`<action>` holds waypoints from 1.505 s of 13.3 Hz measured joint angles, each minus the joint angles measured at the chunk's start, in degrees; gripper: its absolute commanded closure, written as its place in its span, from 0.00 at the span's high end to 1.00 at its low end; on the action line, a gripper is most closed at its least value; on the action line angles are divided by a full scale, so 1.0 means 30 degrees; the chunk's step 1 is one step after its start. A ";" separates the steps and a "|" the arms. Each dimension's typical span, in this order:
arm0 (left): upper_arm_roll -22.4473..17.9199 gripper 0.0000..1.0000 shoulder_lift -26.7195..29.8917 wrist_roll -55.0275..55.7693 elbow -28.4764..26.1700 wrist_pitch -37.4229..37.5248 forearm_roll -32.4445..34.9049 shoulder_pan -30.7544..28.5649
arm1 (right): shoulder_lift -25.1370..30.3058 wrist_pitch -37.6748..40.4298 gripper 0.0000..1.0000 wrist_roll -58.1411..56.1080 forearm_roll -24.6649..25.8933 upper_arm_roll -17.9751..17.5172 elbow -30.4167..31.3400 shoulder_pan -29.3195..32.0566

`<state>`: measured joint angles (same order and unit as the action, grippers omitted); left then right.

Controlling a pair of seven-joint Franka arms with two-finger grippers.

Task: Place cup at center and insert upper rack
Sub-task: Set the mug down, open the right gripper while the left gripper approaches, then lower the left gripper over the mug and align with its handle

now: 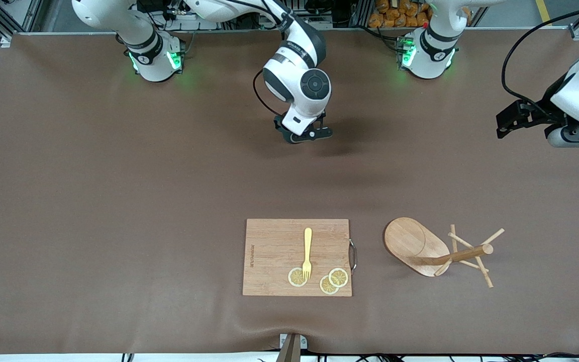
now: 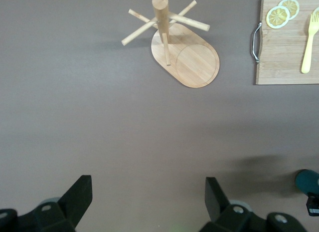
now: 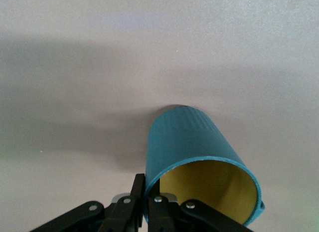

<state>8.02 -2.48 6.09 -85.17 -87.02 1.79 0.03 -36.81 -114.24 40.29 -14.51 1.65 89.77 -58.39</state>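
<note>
Right gripper (image 3: 144, 204): upper centre of the front view; we saw its fingers pinching the cup's rim.
Cup (image 3: 199, 152): teal mug, ribbed wall, yellow inside, base seemingly on the table.
Handling: we judged it rigid, light, breakable; a rim pinch could let it swing.
Left gripper (image 2: 149, 199): right edge of the front view, waiting, fingers spread wide, nothing between.
Upper rack (image 1: 438, 249): lower right, beside the cutting board (image 1: 274, 241); we favoured gripping the post.
</note>
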 measured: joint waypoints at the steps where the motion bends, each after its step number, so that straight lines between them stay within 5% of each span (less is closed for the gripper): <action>1: 0.0167 1.00 0.0007 0.0061 0.0009 0.0000 0.0000 -0.0005 | 0.0000 -0.0006 0.36 0.0002 0.0000 0.0004 0.0000 0.0000; 7: 0.2432 1.00 0.0025 0.4171 0.0031 0.0000 -0.0001 0.0056 | 0.0034 -0.0025 0.67 -0.0002 -0.0014 0.0231 -0.0320 0.0112; 10: 0.3995 1.00 0.0026 0.6325 0.0033 0.0000 0.0000 0.0043 | 0.0993 0.0648 0.99 -0.0027 -0.0017 0.0414 -0.1244 0.1016; 14: 0.6023 1.00 0.0009 1.0999 -0.0010 0.0000 0.0000 0.0157 | 0.4792 0.4701 1.00 -0.2711 0.0006 0.0615 -0.1766 0.4306; 20: 0.6274 1.00 -0.1163 1.8879 0.0139 -0.0667 0.0487 0.3052 | 0.8750 1.0783 1.00 -0.9251 0.0038 0.0775 -0.1680 1.1688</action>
<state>26.84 -5.96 62.73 -84.75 -89.02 3.25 9.19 -10.56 -81.89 12.54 -14.40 3.98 84.73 -23.33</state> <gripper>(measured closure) 0.000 0.000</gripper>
